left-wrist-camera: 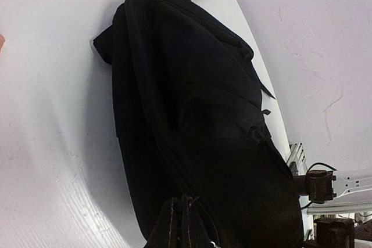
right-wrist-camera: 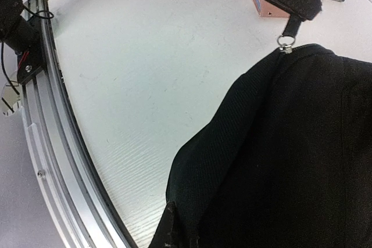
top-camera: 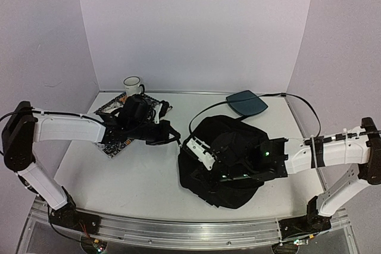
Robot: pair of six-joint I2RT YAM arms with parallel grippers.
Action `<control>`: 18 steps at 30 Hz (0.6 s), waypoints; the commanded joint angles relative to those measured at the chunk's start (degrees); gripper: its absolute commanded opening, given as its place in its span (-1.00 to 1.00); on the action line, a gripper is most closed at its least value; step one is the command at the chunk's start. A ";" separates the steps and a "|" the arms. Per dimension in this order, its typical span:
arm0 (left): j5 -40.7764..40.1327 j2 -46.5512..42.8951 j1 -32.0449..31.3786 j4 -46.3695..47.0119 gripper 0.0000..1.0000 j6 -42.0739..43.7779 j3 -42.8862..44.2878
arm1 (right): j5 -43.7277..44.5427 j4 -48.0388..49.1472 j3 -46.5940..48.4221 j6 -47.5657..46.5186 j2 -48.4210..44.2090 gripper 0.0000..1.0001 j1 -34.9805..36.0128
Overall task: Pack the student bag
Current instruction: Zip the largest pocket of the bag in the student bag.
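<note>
So, the student bag point(top-camera: 229, 191) is slumped on the bench point(top-camera: 137, 176) right under the right fingers point(top-camera: 191, 157), which are pinched tight on a fold of its black fabric near the edge. Left fingers point(top-camera: 168, 135) are clamped on its zipper pull point(left-wrist-camera: 181, 222), which stretches from them to the bag. A patterned booklet point(top-camera: 113, 149) lies under the left wrist and a white mug point(top-camera: 132, 84) sits beyond it. The print on that cover is too blurry to read.
</note>
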 commanded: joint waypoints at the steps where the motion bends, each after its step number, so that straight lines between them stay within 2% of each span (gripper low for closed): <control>1: -7.07 4.22 4.14 3.40 -1.00 3.21 6.65 | -10.67 -6.45 -1.87 -1.81 -5.03 -1.00 3.34; 5: -4.28 4.43 4.44 3.71 -1.00 2.51 7.35 | -6.77 -10.03 -3.55 -0.94 -7.82 -1.00 3.43; 9: -1.04 -0.48 3.68 4.85 -1.00 2.56 4.57 | 6.34 -13.18 -5.35 2.91 -12.32 -1.00 3.44; 13: 1.17 -5.58 -1.06 6.41 -1.00 2.16 0.59 | 15.94 -13.88 -5.97 3.95 -16.04 -1.00 3.20; 16: 0.72 -8.68 -3.24 6.71 -1.00 0.91 -3.07 | 16.89 -13.88 -6.21 2.12 -16.44 -1.00 2.66; 18: -3.00 -11.46 -3.13 6.51 -1.00 0.51 -6.31 | 15.29 -13.88 -6.50 1.24 -16.56 -1.00 2.50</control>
